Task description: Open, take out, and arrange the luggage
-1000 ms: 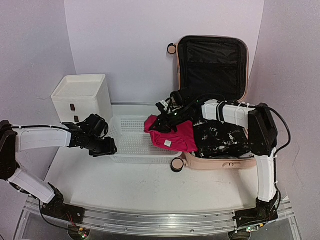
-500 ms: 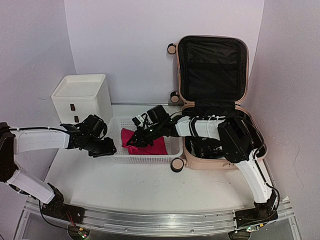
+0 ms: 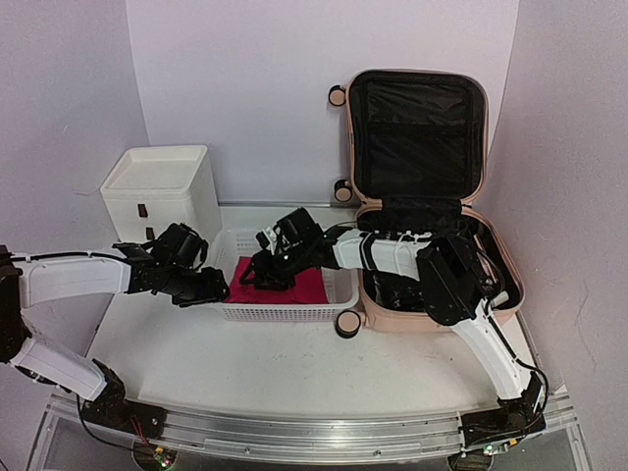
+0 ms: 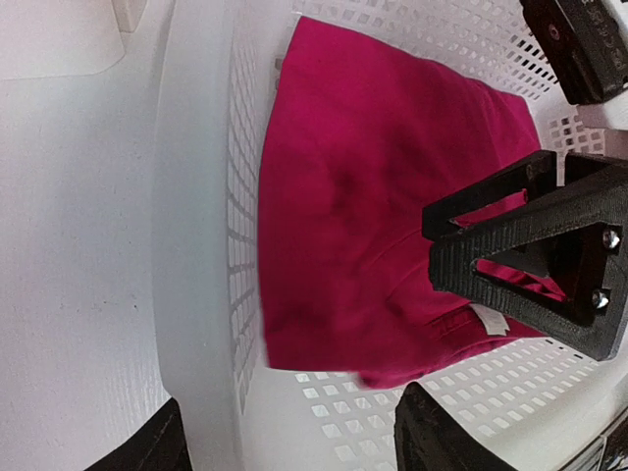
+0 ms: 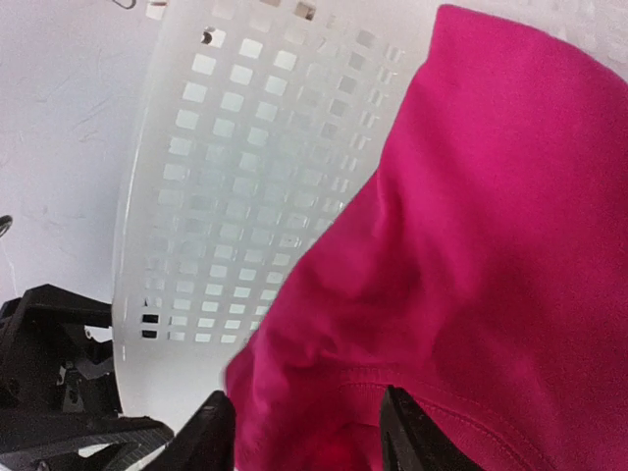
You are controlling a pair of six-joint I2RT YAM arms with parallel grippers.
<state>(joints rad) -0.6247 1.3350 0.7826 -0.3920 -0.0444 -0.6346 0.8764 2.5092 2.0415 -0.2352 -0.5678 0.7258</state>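
The luggage, a pale pink suitcase (image 3: 488,316), lies open at the right with its black-lined lid (image 3: 417,128) standing upright. Dark clothes (image 3: 397,289) remain in its base. A magenta garment (image 3: 306,286) (image 4: 373,226) (image 5: 510,226) lies in the white mesh basket (image 3: 280,312). My right gripper (image 3: 257,271) (image 5: 309,442) hangs low over the garment's left end, jaws apart, with cloth bunched between the fingers. My left gripper (image 3: 212,290) (image 4: 289,446) stands open astride the basket's left wall (image 4: 201,294), one finger outside and one inside.
A white plastic drawer unit (image 3: 162,191) stands at the back left, behind my left arm. The suitcase's wheel (image 3: 346,324) sticks out beside the basket's right front corner. Purple walls close in the table at the back and both sides.
My right gripper carried the magenta garment from the suitcase leftwards into the basket, lowered it there and spread its jaws. My left arm has hardly moved.
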